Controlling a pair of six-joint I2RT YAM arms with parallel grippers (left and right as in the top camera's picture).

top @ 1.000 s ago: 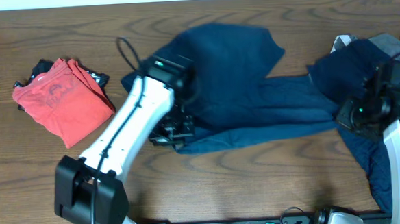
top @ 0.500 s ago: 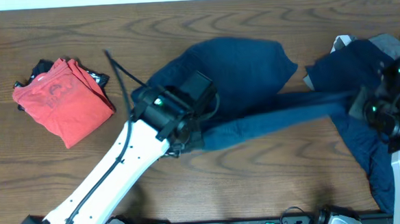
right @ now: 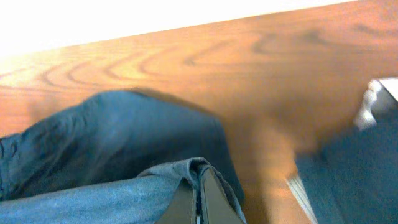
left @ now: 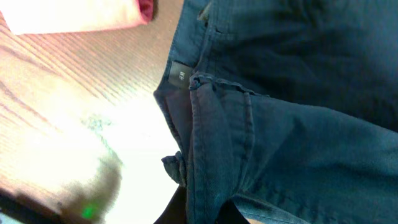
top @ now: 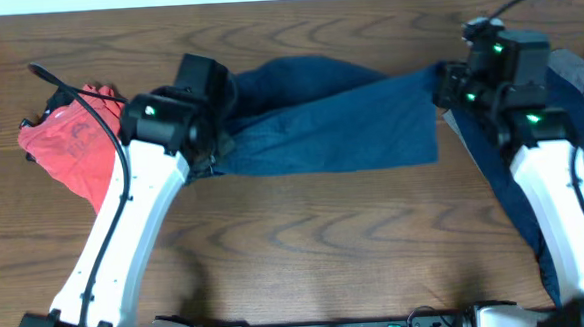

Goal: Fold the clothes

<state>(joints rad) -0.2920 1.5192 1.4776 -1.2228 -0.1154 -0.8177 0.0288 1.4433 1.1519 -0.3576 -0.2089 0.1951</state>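
- Two hands stretch the trousers (top: 340, 126) over the tabletop (top: 306, 243).
- Left hand (top: 216, 145) is clamped on the waistband.
- Right hand (top: 441, 86) pinches the leg end.
- Red garment (top: 66, 145) lies left, rumpled navy clothes (top: 483, 138) right.

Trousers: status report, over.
Left gripper and right gripper both shut on trousers. Trousers stretched out between them. Red shirt close by left end.

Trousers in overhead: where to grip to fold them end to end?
Likely the two short ends, from outside. The trousers lie stretched as one long band across the table, waistband toward the left, legs toward the right. The left gripper is shut on the waistband end, the right gripper on the leg end; either end can carry over onto the other.
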